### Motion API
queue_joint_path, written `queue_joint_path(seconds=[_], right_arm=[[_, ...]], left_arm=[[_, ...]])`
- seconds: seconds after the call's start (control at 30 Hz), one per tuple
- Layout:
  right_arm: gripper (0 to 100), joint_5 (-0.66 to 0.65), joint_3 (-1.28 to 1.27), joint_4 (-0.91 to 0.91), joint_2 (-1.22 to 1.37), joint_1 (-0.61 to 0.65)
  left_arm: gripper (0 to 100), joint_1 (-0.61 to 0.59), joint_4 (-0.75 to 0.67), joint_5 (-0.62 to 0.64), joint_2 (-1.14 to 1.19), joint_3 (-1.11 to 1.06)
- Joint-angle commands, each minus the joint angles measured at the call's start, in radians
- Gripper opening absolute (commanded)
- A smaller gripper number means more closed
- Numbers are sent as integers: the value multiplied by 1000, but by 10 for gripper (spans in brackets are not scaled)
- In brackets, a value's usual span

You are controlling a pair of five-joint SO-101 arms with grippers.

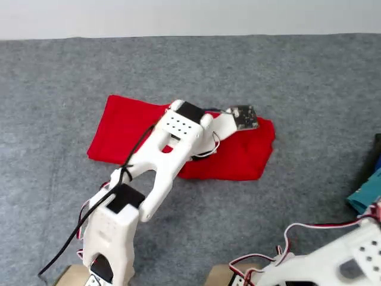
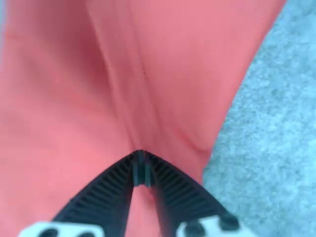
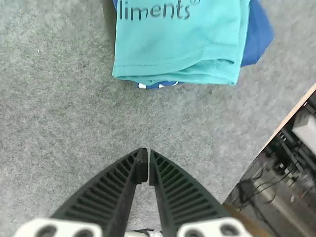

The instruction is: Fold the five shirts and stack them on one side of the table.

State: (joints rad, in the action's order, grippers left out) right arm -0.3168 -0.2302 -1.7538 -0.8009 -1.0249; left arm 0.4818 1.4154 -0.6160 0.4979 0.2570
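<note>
A red shirt (image 1: 125,134) lies partly folded on the grey table, left of centre. The left arm stretches across it, and its gripper (image 1: 244,117) is down on the shirt's right part. In the left wrist view the left gripper (image 2: 141,167) is shut, and creases in the red shirt (image 2: 163,74) run into its tips, but it holds no cloth. A folded teal shirt (image 3: 182,44) lies on a blue one (image 3: 256,29) at the table's right edge. The right gripper (image 3: 148,165) is shut on nothing, over bare table just short of that stack.
The teal stack (image 1: 366,193) reaches the right border of the high view, close to the right arm (image 1: 333,262). The table edge (image 3: 291,113) runs beside the stack, with wires and hardware below. Grey table surface (image 1: 286,71) lies open at the back.
</note>
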Motion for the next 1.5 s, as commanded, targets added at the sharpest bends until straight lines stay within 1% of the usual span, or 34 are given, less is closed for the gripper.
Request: queue_joint_path(seconds=[0.0, 0.13, 0.23, 0.33, 0.43, 0.5, 0.57, 0.67, 0.77, 0.83, 0.93, 1.03, 1.23, 1.33, 1.47], right_arm=[[14, -55, -34, -36, -59, 10], [14, -61, -75, -36, -113, 10], [17, -63, -94, -28, -134, 10], [17, -63, -95, -27, -136, 10], [18, -60, -118, -27, -136, 12], [18, -58, -140, -27, -136, 21], [18, -58, -149, -33, -136, 61], [19, -54, -147, -31, -136, 153], [19, 43, -147, -27, -136, 274], [19, 100, -147, -27, -136, 372], [19, 157, -149, -25, -136, 503], [16, 198, -152, -10, -136, 581], [15, 203, -152, -15, -136, 591], [15, 203, -152, -16, -137, 590], [15, 204, -152, -16, -137, 590]], left_arm=[[3, -6, 31, -2, -137, 38], [3, -20, 54, 2, -212, 36], [3, -66, 69, 78, -272, 36], [3, -164, 81, 181, -313, 36], [3, -299, 114, 298, -333, 36], [3, -396, 143, 341, -334, 36], [3, -486, 178, 362, -339, 36], [3, -618, 204, 381, -339, 36], [3, -717, 203, 387, -331, 36], [3, -760, 193, 387, -330, 35], [4, -772, 149, 384, -328, 35], [15, -763, 77, 384, -293, 35], [173, -718, 17, 387, -138, 36], [201, -707, -2, 384, -71, 73], [204, -692, 0, 381, 23, 170]])
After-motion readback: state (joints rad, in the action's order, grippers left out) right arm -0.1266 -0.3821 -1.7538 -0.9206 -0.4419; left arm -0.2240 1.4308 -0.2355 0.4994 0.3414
